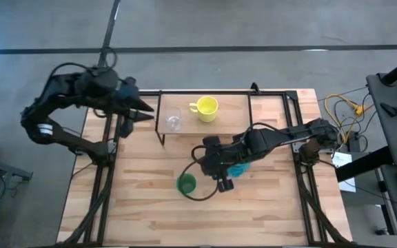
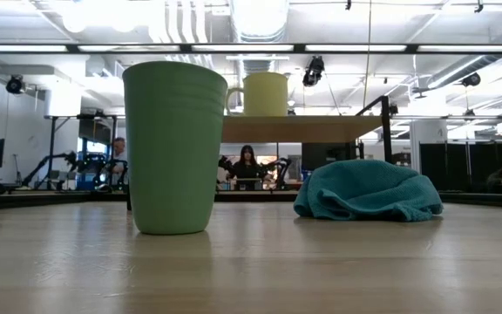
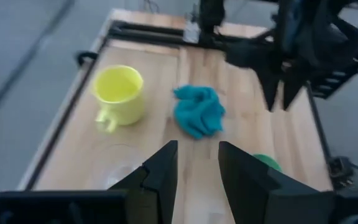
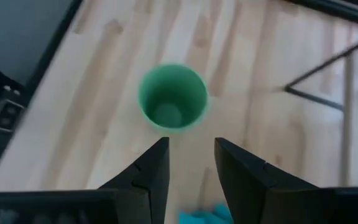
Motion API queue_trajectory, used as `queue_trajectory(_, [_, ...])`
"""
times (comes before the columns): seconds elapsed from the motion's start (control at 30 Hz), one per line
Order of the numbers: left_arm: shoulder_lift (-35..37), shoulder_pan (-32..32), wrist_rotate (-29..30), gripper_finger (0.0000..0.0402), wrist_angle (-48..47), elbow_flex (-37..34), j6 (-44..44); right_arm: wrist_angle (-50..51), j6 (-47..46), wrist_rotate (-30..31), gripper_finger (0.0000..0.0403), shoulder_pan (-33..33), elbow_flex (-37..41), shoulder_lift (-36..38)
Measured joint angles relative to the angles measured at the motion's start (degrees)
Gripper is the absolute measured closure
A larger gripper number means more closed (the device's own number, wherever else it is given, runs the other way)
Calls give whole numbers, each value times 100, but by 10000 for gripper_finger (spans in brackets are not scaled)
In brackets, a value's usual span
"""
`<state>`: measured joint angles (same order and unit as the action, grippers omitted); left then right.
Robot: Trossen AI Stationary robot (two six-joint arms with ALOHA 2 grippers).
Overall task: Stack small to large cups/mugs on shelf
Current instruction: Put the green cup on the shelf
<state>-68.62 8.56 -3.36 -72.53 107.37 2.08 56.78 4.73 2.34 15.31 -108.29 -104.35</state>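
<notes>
The green handleless cup [image 1: 187,183] stands upright on its base on the tabletop, large in the low view [image 2: 171,148]. My right gripper [image 4: 191,163] hovers open above and just beside it [image 1: 204,160], looking down into its mouth [image 4: 171,98]. The yellow mug [image 1: 205,109] and the small clear glass cup [image 1: 174,121] stand on the light-wood shelf [image 1: 229,110]. My left gripper [image 1: 149,109] is moving, part open, just off the shelf's left end, its fingers [image 3: 197,168] pointing across the shelf toward the mug [image 3: 120,93].
A crumpled teal cloth [image 1: 240,169] [image 2: 369,192] lies on the table under my right arm, just right of the green cup. The shelf's black legs [image 4: 316,74] stand close by. Cables lie off the table's right edge [image 1: 343,110]. People sit in the room behind [image 2: 247,166].
</notes>
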Motion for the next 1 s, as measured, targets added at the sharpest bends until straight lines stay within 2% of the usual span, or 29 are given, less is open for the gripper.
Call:
queue_trajectory(0.23, [431,4,145,299,-5,0,56,-939,193,-135,280,234,-3,-460])
queue_trajectory(0.47, [689,4,145,299,-46,0,53,-988,-642,-80,280,280,-148,-1030])
queue_trajectory(0.83, [874,4,115,299,-214,-21,53,-869,-720,-273,280,306,-991,-1950])
queue_trajectory(1.0, [878,4,114,299,-225,-41,-17,-623,-808,-276,280,322,-1075,-2104])
